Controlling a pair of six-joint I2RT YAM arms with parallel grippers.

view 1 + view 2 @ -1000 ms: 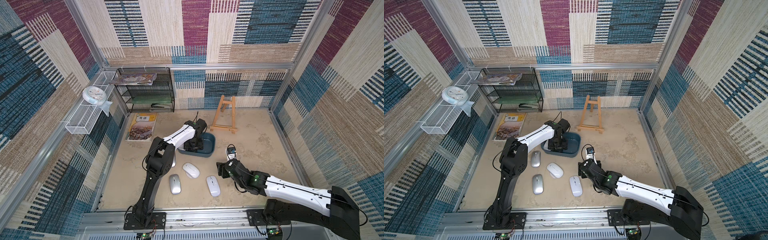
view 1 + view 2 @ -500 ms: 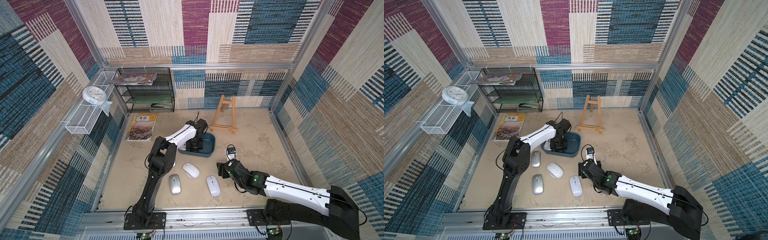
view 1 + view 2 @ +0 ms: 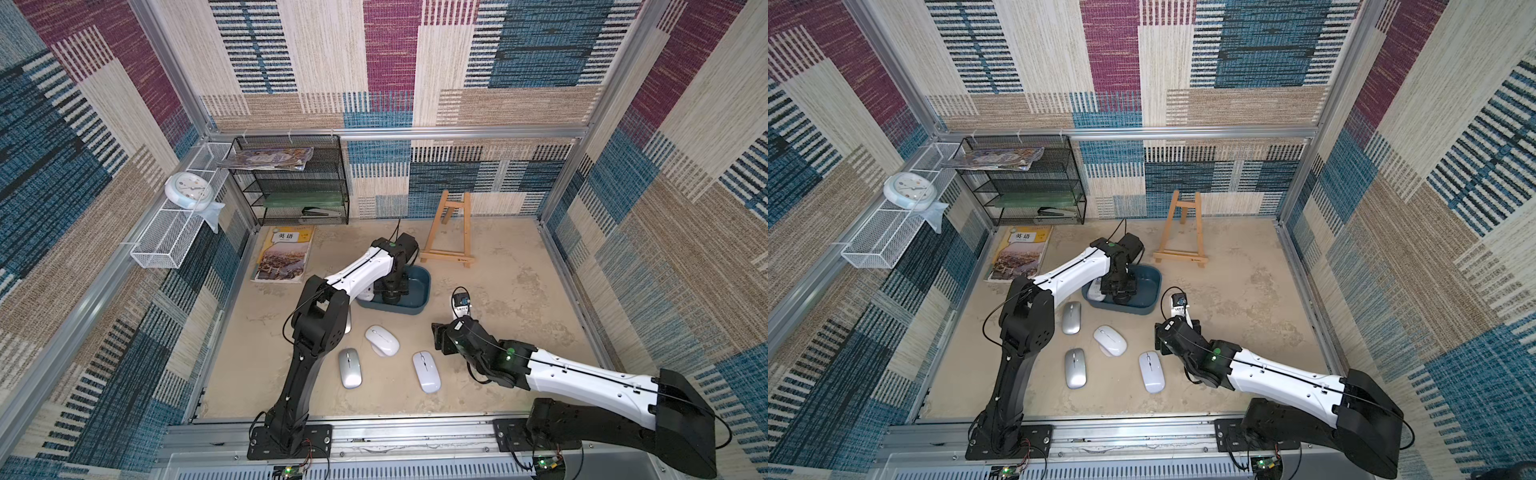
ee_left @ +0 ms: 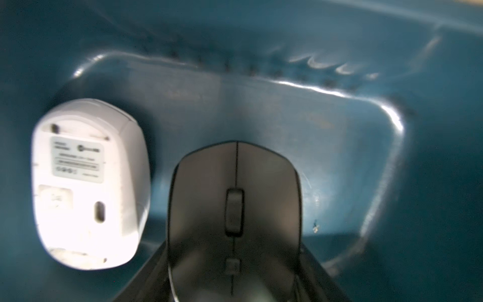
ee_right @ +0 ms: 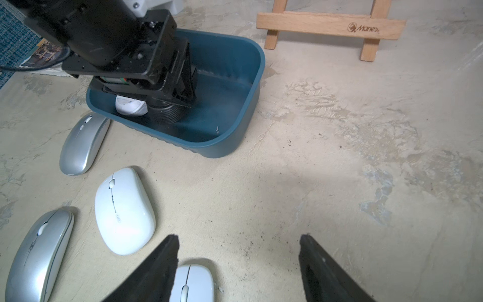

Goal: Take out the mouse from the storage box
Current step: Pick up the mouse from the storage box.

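Observation:
The dark teal storage box [image 3: 420,291] [image 3: 1153,291] stands mid-floor. My left gripper [image 3: 390,294] [image 3: 1121,292] reaches down inside it. In the left wrist view the left gripper [image 4: 235,251] is shut on a dark grey mouse [image 4: 235,196], with a black finger pressed on each flank. Beside it in the storage box [image 4: 261,39] lies a white mouse [image 4: 88,183] [image 5: 129,107] on its back. My right gripper [image 3: 438,332] [image 5: 239,236] hangs open and empty over bare floor, in front of the storage box [image 5: 251,104].
Several mice lie on the floor before the box: silver [image 3: 349,368], white [image 3: 382,340], white [image 3: 426,372], and silver [image 3: 1071,318] by the left arm. A wooden easel [image 3: 449,232], a book [image 3: 284,253], a black mesh rack [image 3: 299,187] and a white wire basket [image 3: 174,232] stand behind.
The left gripper's jaws have closed in on the dark grey mouse inside the box. The right arm has not moved.

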